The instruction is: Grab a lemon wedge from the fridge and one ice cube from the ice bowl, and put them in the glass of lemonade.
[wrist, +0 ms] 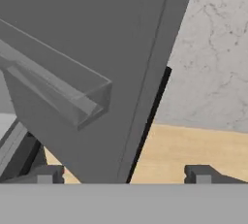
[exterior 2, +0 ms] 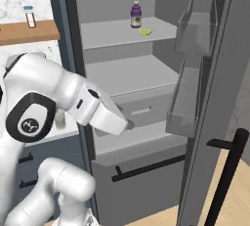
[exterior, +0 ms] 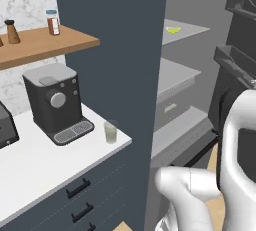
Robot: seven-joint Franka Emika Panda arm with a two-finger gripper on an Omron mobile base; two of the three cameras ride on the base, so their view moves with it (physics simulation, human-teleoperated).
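Three views, taken in turn.

Left base view: cabinet panel fills the centre as a tall dark grey-blue slab, with the fridge's pale grey shelves at centre right. Lemon wedge (exterior: 173,29) lies on the top shelf, upper right of centre. Glass of lemonade (exterior: 110,132) stands near the right edge of the white tabletop (exterior: 35,160), at centre left, just right of the dark coffee machine (exterior: 54,102). Wooden shelf (exterior: 45,42) at upper left carries a red-labelled spice jar (exterior: 52,22) and a brown shaker (exterior: 11,31). White arm (exterior: 235,145) rises at lower right.

Right base view: fridge (exterior 2: 56,19) stands open, door swung to the right edge with clear door bins (exterior 2: 195,24) and a black bar handle (exterior 2: 227,171). Lemon wedge (exterior 2: 145,32) rests on the top shelf at upper centre, just beside a purple bottle (exterior 2: 135,14). Arm (exterior 2: 73,100) reaches from the left toward the middle shelves; fingers hidden here.

Hand view: fingers (wrist: 124,173) spread wide at the bottom edge, one tip at lower left and one at lower right, holding nothing. Dark door panel with a clear bin (wrist: 72,92) slants across the left, wooden floor (wrist: 193,150) at lower right, marbled wall (wrist: 213,48) at upper right.
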